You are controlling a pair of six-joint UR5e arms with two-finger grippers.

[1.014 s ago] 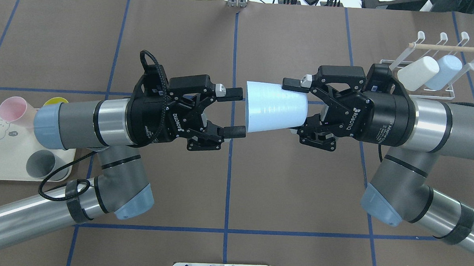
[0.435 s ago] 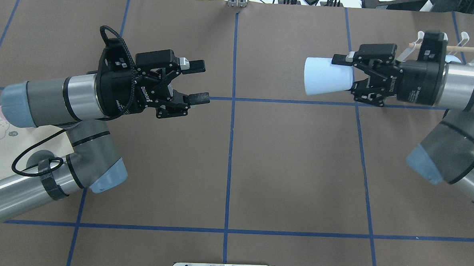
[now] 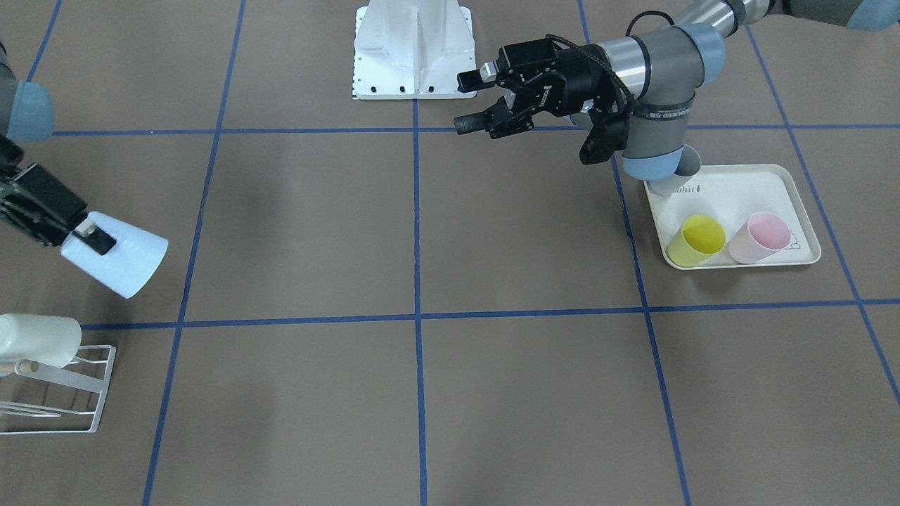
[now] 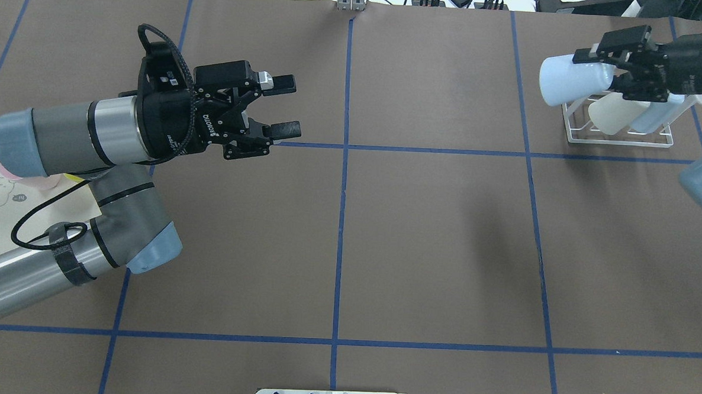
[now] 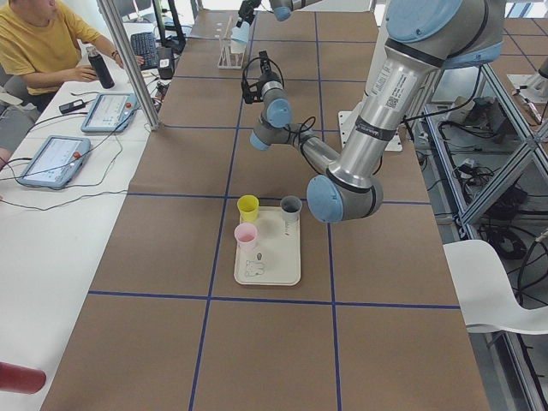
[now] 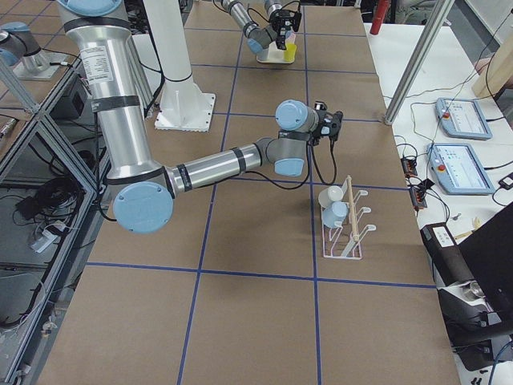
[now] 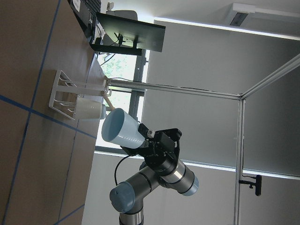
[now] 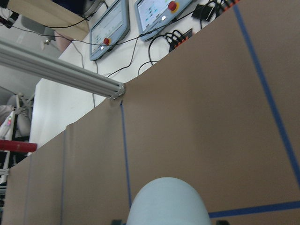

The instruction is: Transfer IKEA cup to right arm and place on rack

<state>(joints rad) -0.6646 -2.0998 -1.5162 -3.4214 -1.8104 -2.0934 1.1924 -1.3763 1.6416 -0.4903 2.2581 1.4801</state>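
The IKEA cup [image 4: 569, 81] is pale blue and lies on its side in the air, mouth toward the table's middle. My right gripper [image 4: 600, 69] is shut on its base end. From overhead the cup hangs just over the left end of the white wire rack [image 4: 617, 142] at the back right. The front-facing view shows the cup [image 3: 121, 260] above and behind the rack [image 3: 103, 390]. My left gripper [image 4: 287, 106] stands open and empty over the table's left half, far from the cup.
The rack holds a cream cup [image 4: 608, 113] and another pale blue cup [image 4: 651, 116]. A cream tray [image 3: 773, 174] on my left carries a yellow cup [image 3: 696, 239], a pink cup [image 3: 761, 237] and a grey cup partly under my left arm. A person sits at the side table [image 5: 51, 51].
My right gripper carried the cup from the table's middle back and to the right, up to the rack. My left gripper, open, drew away to the left and back.
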